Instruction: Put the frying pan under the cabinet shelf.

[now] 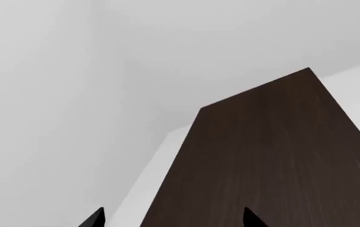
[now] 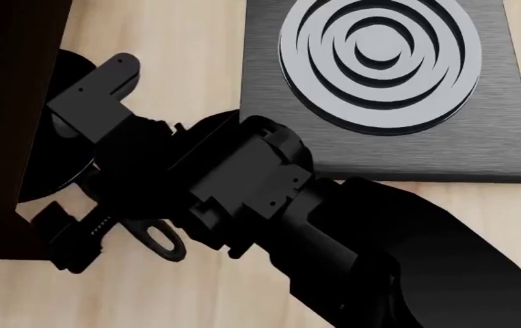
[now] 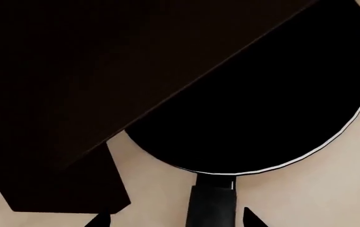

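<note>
The right arm (image 2: pixel 270 198) is reaching low across the tabletop (image 2: pixel 187 82) toward the cabinet shelf (image 2: pixel 5 123). Its jaws are straddling the frying pan's handle (image 3: pixel 213 205); whether they are gripping it I cannot tell. The frying pan (image 3: pixel 262 109) is lying partly beneath the cabinet shelf. The left gripper's (image 1: pixel 174 220) jaws are spread, holding nothing, pointing up at the cabinet.

Flat, even, sourceless simulator light; sharp throughout, no blur, no edge distortion. Faint grey gradient across the white walls (image 1: pixel 54 94). Soft sheen on the burner plate (image 2: pixel 479 147). Near-black cabinet shelf (image 3: pixel 104 66) and frying pan (image 3: pixel 274 99) swallowing detail, merging in darkness.
</note>
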Tool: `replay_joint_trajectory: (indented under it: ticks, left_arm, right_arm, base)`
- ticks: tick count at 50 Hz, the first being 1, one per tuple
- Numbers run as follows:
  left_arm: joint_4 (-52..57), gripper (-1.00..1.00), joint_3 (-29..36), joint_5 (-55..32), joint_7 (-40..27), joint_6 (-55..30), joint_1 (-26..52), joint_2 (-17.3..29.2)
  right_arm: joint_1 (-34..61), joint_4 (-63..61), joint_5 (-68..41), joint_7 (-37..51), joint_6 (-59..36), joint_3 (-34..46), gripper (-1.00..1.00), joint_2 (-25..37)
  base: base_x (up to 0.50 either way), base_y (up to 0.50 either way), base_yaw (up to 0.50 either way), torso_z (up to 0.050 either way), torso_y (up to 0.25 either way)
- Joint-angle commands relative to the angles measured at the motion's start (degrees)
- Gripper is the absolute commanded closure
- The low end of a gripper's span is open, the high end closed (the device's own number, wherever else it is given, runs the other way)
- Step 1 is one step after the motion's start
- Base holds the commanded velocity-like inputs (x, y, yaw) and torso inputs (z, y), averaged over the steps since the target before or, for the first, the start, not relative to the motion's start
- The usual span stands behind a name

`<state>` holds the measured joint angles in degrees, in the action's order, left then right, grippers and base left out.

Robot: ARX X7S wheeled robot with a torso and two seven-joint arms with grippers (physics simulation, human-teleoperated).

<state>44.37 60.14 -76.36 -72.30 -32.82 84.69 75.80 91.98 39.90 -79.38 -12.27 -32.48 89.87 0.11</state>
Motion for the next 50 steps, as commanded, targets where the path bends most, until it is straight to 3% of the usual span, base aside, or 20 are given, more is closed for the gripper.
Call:
replay_joint_trajectory:
  ticks: [1, 17, 18, 19, 34, 50]
  left_arm:
    - [-2.66, -1.0, 0.49, 2.19, 2.56, 1.98, -3.88, 0.02]
    - [0.52, -1.0, -0.52, 0.47, 2.0, 2.69, -3.55, 1.3]
    - [0.7, -1.0, -0.64, 0.2, 1.98, 2.56, -3.37, 1.24]
    - [0.75, -1.0, -0.65, 0.13, 1.9, 2.32, -3.3, 1.18]
    - [2.28, -1.0, -0.64, -0.01, 1.43, 3.32, -4.21, 1.38]
    - [2.82, -1.0, -1.7, -1.82, 0.99, 1.64, -2.21, -0.98]
  right_arm:
    - [0.13, -0.47, -0.51, -0.21, -0.1, -0.45, -1.0, -0.11]
    - [0.13, -0.47, -0.51, -0.21, -0.1, -0.45, -1.0, -0.11]
    - [0.53, 7.18, 8.08, -3.53, 8.49, -1.04, -1.0, -0.11]
    - [0.58, 7.18, 9.46, -3.41, 12.41, -1.09, -1.0, -0.11]
    - [1.65, 7.7, 14.09, 1.34, 17.39, -1.4, -1.0, -0.11]
    - [2.71, 9.25, 16.1, 2.92, 14.46, -1.19, -1.0, -0.1]
  base:
    - [0.01, 0.0, 0.0, 0.0, 0.0]
    - [0.0, 0.0, 0.0, 0.0, -0.004]
    - [0.0, 0.0, 0.0, 0.0, 0.0]
    - [0.0, 0.0, 0.0, 0.0, 0.0]
    - [0.0, 0.0, 0.0, 0.0, 0.0]
    - [0.0, 0.0, 0.0, 0.0, -0.001]
